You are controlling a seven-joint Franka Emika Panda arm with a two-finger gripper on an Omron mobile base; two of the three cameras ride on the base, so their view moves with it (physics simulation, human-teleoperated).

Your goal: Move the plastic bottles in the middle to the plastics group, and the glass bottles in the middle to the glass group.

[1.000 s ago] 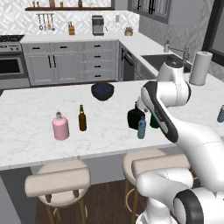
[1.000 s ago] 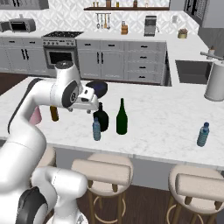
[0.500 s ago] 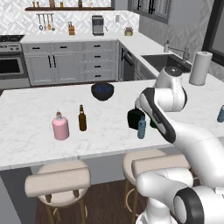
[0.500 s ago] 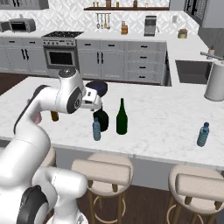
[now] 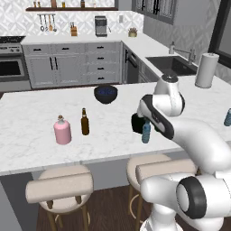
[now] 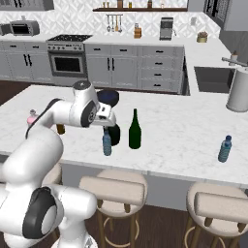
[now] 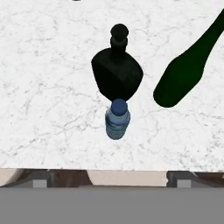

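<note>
Since a second ago the arm's upper joint has swung toward the left of the left base view, while the bottles on the white marble counter (image 6: 184, 131) have stayed put; the gripper (image 7: 112, 186) hangs above the middle cluster with its jaws spread wide and nothing between them.

Centre of the hand view: the small pale-blue bottle (image 7: 117, 119), translucent ribbed plastic with a darker blue cap, stands upright, so its long axis runs straight toward the camera; whether it holds liquid I cannot tell. Just above it in that frame sits the squat black bottle (image 7: 117, 73), glossy, rounded, short narrow neck, also upright. At upper right the tall dark-green wine bottle (image 7: 186, 72) stands upright, its slim neck slanting toward the frame corner.

In the right base view these three cluster at centre, near the counter's front edge; the second blue bottle (image 6: 224, 148) stands alone at far right. At left of the left base view stand the pink squat bottle (image 5: 62, 131) with pale stopper and, close beside it, the slim brown bottle (image 5: 84, 122); behind, a dark bowl (image 5: 106, 94) holds something bluish.
</note>
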